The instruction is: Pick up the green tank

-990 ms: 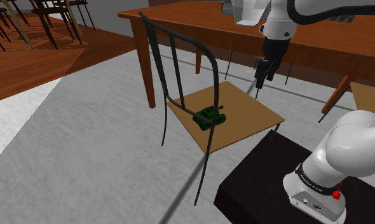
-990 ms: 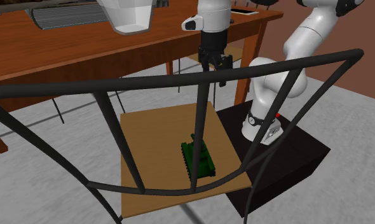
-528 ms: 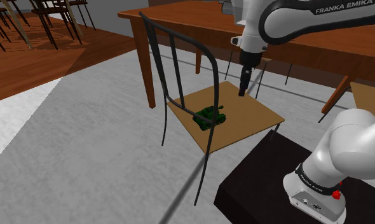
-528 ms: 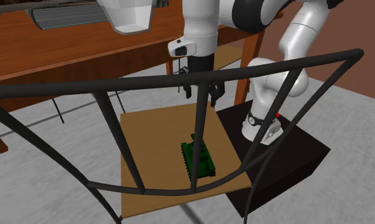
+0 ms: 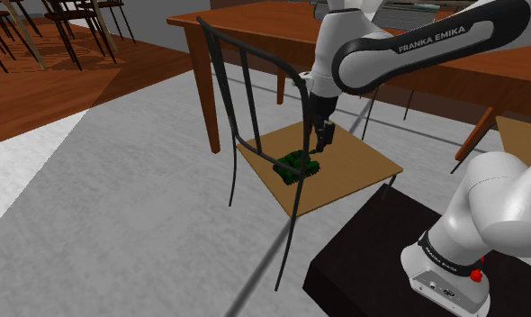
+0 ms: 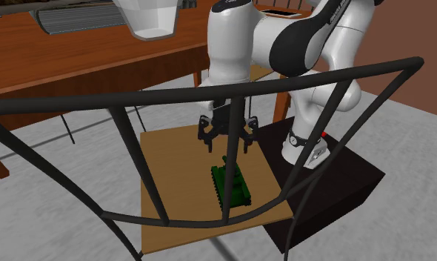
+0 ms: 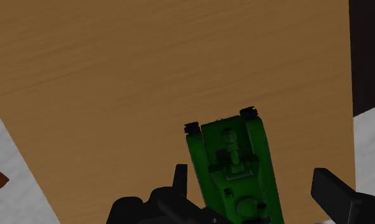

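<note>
A small green tank (image 5: 297, 166) (image 6: 232, 185) lies on the wooden seat (image 5: 354, 176) of a chair. My gripper (image 5: 323, 140) (image 6: 227, 142) hangs just above the seat, at the tank's end nearer the table, pointing down. It is open, and both fingers (image 6: 207, 139) stand well apart. In the wrist view the tank (image 7: 234, 168) lies lengthwise between the fingertips, much nearer one finger (image 7: 180, 181) than the other. My gripper (image 7: 256, 194) touches nothing.
The chair's black wire back (image 5: 223, 81) (image 6: 232, 93) rises on the side of the seat away from the table. A brown wooden table (image 5: 255, 22) stands in front of the chair. My dark stand (image 5: 372, 261) sits close to the seat's edge on grey floor.
The arm has swung from beside the table toward the shoulder view's left and dropped, bringing the gripper from high over the seat's far corner to just above the tank.
</note>
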Tool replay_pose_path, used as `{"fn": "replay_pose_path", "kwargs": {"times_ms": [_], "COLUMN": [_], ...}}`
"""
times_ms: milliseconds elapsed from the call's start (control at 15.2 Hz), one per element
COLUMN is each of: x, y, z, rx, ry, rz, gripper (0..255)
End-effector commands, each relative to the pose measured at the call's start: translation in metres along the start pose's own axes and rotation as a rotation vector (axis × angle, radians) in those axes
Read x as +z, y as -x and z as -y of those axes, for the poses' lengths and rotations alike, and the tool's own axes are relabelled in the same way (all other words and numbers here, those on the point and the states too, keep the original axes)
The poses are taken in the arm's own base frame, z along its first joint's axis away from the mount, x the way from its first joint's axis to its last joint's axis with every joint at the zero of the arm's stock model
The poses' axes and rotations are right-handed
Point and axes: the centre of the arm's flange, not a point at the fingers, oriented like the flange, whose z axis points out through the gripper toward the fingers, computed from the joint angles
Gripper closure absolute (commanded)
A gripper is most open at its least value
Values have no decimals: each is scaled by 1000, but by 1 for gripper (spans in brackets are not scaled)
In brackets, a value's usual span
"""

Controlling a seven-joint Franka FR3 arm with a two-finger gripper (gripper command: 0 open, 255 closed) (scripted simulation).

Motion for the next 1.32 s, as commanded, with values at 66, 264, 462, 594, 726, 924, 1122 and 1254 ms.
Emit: {"fn": "replay_pose_path", "kwargs": {"times_ms": [66,264,462,594,726,924,1122,1254], "x": [13,29,42,42,42,42,42,37], "y": [-7,-6,-6,-5,-5,-5,-5,-6], "z": [1,0,0,0,0,0,0,0], "rx": [-49,-49,-49,-49,-49,-49,-49,-49], "ry": [3,3,3,3,3,3,3,3], "rz": [-5,-5,-5,-5,-5,-5,-5,-5], "gripper": [0,0,0,255,255,255,255,255]}}
